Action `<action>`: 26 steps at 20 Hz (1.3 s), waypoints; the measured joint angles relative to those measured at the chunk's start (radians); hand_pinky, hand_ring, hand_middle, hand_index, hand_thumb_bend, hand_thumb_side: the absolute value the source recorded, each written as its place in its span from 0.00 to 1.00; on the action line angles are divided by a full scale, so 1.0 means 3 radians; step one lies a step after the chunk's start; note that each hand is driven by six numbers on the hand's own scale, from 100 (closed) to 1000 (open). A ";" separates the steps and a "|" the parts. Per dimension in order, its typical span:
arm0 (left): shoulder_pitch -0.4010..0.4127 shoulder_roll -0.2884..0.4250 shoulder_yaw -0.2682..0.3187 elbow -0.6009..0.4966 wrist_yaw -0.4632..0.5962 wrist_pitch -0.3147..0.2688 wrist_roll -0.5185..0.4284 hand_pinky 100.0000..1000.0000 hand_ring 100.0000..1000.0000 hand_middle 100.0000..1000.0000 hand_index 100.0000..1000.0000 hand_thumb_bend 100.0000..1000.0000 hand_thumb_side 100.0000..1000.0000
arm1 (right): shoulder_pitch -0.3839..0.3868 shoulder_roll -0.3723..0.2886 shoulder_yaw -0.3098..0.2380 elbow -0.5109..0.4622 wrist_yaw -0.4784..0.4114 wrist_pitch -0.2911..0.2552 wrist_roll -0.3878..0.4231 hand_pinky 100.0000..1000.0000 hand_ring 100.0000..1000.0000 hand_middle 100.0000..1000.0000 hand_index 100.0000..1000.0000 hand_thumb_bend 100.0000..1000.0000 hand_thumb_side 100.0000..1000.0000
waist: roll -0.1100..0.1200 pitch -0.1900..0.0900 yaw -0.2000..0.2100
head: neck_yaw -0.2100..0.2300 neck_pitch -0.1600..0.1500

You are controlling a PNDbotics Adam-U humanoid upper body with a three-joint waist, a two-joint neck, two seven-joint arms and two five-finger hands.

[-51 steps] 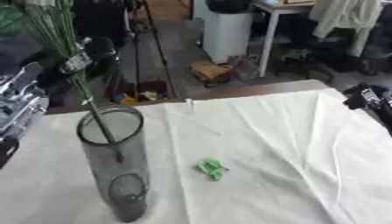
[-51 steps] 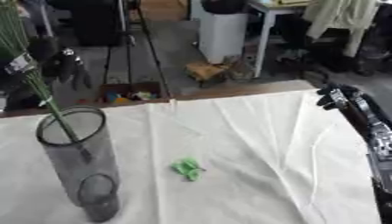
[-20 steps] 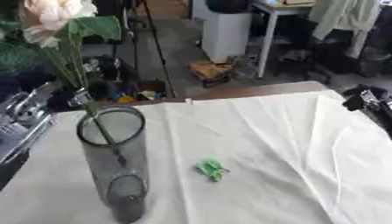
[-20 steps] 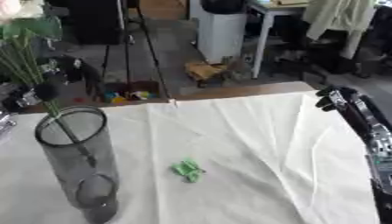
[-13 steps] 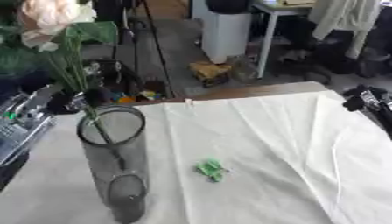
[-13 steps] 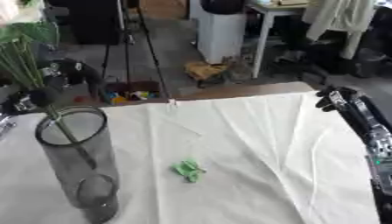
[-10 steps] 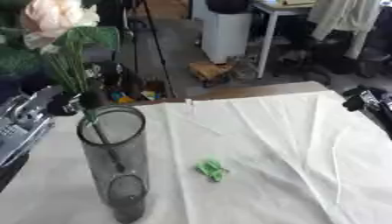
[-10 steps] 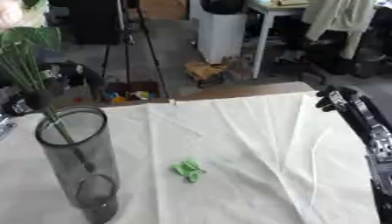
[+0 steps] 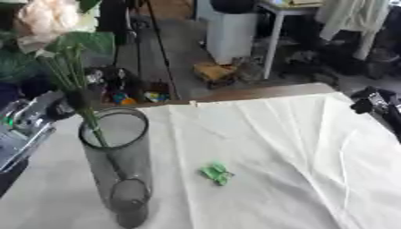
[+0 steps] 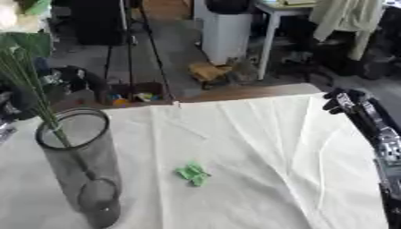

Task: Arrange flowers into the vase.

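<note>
A tall grey see-through vase stands on the white cloth at the left. A bunch of flowers with a pale cream bloom, green leaves and thin green stems leans to the upper left, and its stems run down inside the vase. My left hand comes in from the left edge and is curled on the stems just above the vase rim. My right hand rests at the cloth's right edge with relaxed fingers, far from the vase and holding nothing.
A small green scrap lies on the cloth right of the vase. The table's far edge runs behind it. Beyond stand a tripod, a white bin and chairs on the floor.
The flower bunch has come down, so the bloom now shows at the top and the stems reach deeper into the vase. My left hand moved down with it. The right hand stayed.
</note>
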State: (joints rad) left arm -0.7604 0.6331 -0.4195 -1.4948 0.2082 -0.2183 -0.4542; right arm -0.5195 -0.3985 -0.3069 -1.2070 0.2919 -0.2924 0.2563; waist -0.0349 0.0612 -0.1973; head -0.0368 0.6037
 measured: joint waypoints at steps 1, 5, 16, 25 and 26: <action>0.0012 0.0000 0.0001 -0.0006 -0.0009 -0.0001 -0.0019 0.84 0.67 0.51 0.76 1.00 1.00 | 0.0000 0.0000 0.0000 0.0000 0.0000 0.0000 0.0000 0.63 0.61 0.66 0.46 0.00 0.96 | 0.0000 0.0000 0.0000 | 0.0000 0.0000; 0.0055 0.0003 0.0021 -0.0046 -0.0012 0.0007 -0.0097 0.85 0.68 0.52 0.78 1.00 1.00 | 0.0000 0.0000 0.0000 0.0001 0.0000 -0.0001 -0.0001 0.63 0.61 0.66 0.46 0.00 0.96 | -0.0009 0.0001 0.0006 | -0.0001 0.0000; 0.0106 0.0004 0.0059 -0.0068 0.0103 0.0098 -0.0018 0.85 0.68 0.52 0.78 0.93 1.00 | -0.0001 0.0000 -0.0001 0.0020 -0.0001 -0.0004 -0.0003 0.63 0.61 0.66 0.46 0.00 0.96 | -0.0029 0.0003 0.0023 | -0.0006 0.0000; 0.0043 0.0004 0.0111 -0.0149 0.0037 0.0008 0.0272 0.92 0.76 0.64 0.88 0.92 1.00 | -0.0001 0.0000 -0.0002 0.0020 -0.0001 -0.0008 -0.0005 0.63 0.61 0.66 0.46 0.00 0.96 | -0.0030 0.0003 0.0025 | -0.0023 0.0000; 0.0035 0.0004 0.0123 -0.0157 -0.0027 -0.0019 0.0299 0.93 0.77 0.65 0.89 0.92 1.00 | -0.0001 0.0001 -0.0002 0.0020 -0.0001 -0.0008 -0.0005 0.63 0.61 0.66 0.46 0.00 0.96 | -0.0030 0.0003 0.0025 | -0.0024 0.0000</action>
State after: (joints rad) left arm -0.7499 0.6344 -0.3827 -1.5419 0.2001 -0.2241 -0.3644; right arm -0.5197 -0.3983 -0.3074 -1.2009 0.2917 -0.2949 0.2548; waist -0.0438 0.0621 -0.1897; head -0.0438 0.6037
